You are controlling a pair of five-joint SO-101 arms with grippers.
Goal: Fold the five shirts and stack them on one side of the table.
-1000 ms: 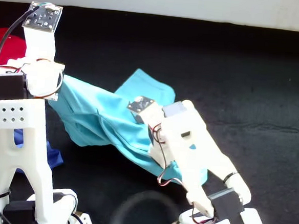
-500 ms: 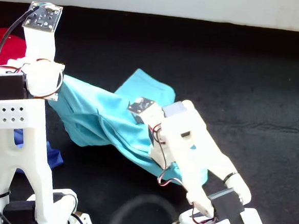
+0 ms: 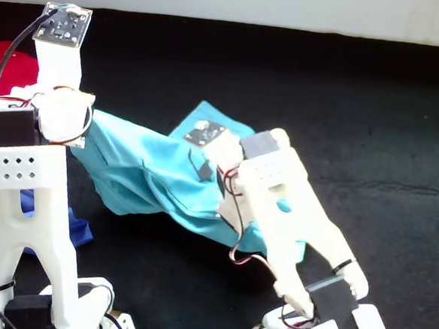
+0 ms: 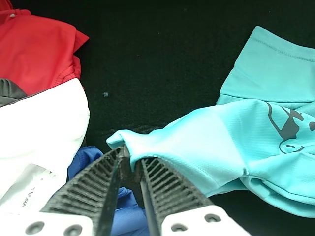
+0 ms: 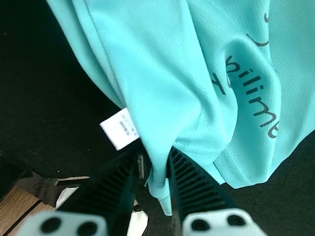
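A turquoise shirt [image 3: 144, 167] hangs stretched between my two arms above the black table [image 3: 359, 106]. My left gripper [image 4: 132, 164] is shut on one bunched edge of the turquoise shirt [image 4: 236, 142], at the left of the high view [image 3: 86, 129]. My right gripper [image 5: 156, 172] is shut on a fold of the shirt [image 5: 162, 73] just beside its white label [image 5: 119, 129]. The right arm [image 3: 277, 199] stands over the shirt's near end in the high view. Dark print shows on the cloth.
A red shirt [image 3: 4, 63] lies at the far left. A white shirt [image 4: 44, 128] and a blue shirt [image 4: 91, 160] are heaped under the left arm, near the blue cloth [image 3: 75, 230]. The table's right half is bare black cloth.
My right arm has lifted and drawn back a little, raising its end of the turquoise shirt. The left arm has kept still with its hold.
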